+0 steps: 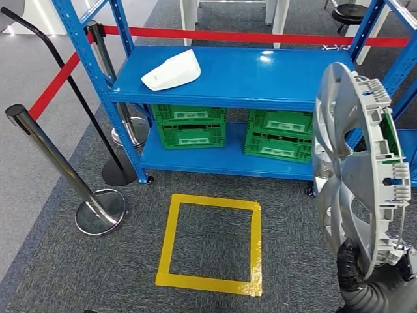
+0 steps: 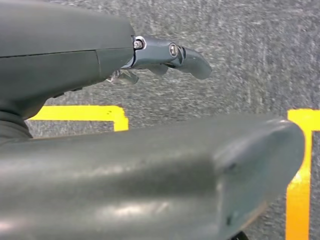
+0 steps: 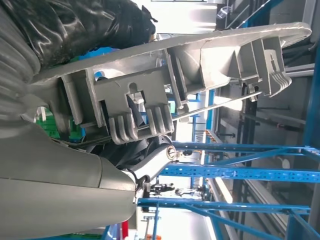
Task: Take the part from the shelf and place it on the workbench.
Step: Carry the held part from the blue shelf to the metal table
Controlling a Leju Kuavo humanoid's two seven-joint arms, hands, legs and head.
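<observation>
Blue shelf (image 1: pixel 236 75) dead ahead of you, white part (image 1: pixel 172 70) lying on its upper deck, green crates (image 1: pixel 191 125) below. Silver wheel cover (image 1: pixel 352 169) is already off the shelf: upright on edge at your right side, long axis near vertical, right hand (image 1: pixel 355 268) gripping its lower rim. Left hand (image 2: pixel 166 55) hangs over the carpet, fingers apart, holding nothing. Workbench isn't visible, so I'd guess you must turn to find it.

blue shelf (image 1: pixel 231 78) top mostly bare, white part (image 1: pixel 171 70) left
</observation>
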